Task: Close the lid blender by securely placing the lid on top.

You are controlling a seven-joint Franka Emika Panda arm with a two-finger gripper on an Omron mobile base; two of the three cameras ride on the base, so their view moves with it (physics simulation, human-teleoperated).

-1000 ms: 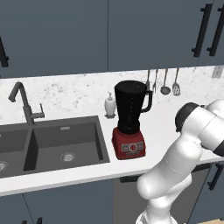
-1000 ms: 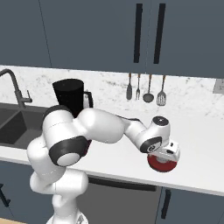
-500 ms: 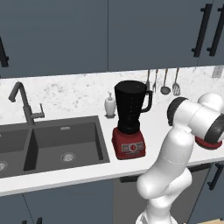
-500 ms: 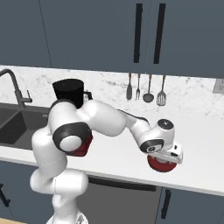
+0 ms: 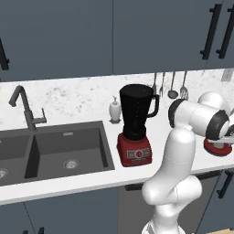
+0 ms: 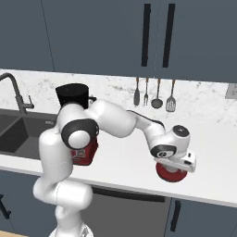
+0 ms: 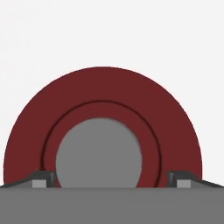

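**Open gripper settles low over the red lid**

Over the last second the arm has dropped a little, so the gripper (image 6: 175, 167) now sits right on top of the lid (image 6: 172, 173) at the lower right of the right base view. In the hand view the lid (image 7: 103, 127) lies centred, with its grey middle knob between the two fingertips (image 7: 41, 178), which stand wide apart at the bottom edge and hold nothing yet. Whether the tips already touch the lid's rim is hard to tell from this angle. This looks like the moment just before the grasp, so the task is still in its early part.

The lid rests flat on the white counter (image 6: 125, 162), well apart from the blender (image 5: 135, 124), which stands at the centre of the left base view beside the sink (image 5: 55, 148). The blender's black jar is uncovered; its inside cannot be seen. The sink's basins appear to hold nothing but their drains. A small soap bottle (image 5: 114, 110) stands just left of the jar.
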